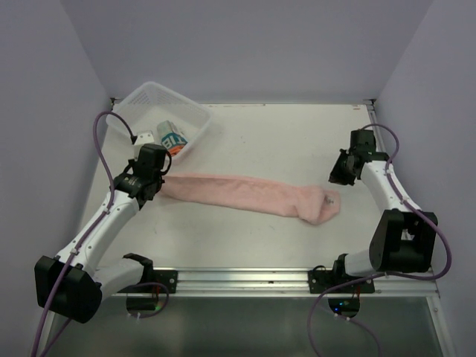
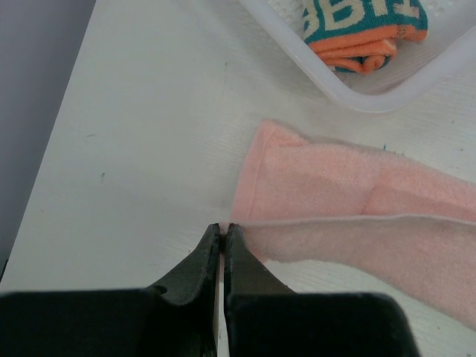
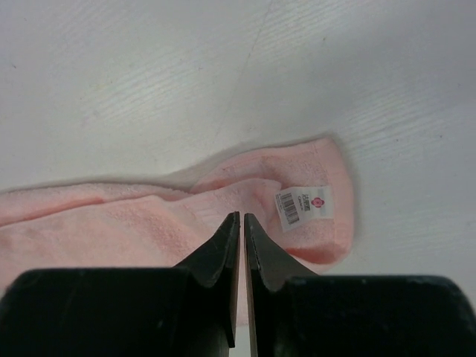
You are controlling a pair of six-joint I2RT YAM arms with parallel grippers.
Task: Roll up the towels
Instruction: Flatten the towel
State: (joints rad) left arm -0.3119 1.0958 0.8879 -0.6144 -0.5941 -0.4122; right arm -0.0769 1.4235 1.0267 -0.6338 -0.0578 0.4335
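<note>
The pale pink towel [image 1: 253, 195] lies stretched out across the table as a long folded strip. My left gripper [image 1: 158, 184] is at its left end, jaws shut on the towel's near corner [image 2: 245, 227], whose flap [image 2: 357, 245] is lifted slightly off the table. My right gripper [image 1: 339, 177] hovers just past the towel's right end, where a white label [image 3: 303, 202] faces up. Its jaws [image 3: 242, 217] are shut to a thin slit with nothing between them. The white and teal printed towel [image 1: 172, 137] with orange edge [image 2: 364, 52] sits rolled in the basket.
The white mesh basket [image 1: 149, 97] stands at the back left, its rim [image 2: 387, 93] just beyond the pink towel's left end. Grey walls close in the table on the left, right and back. A metal rail [image 1: 245, 279] runs along the near edge.
</note>
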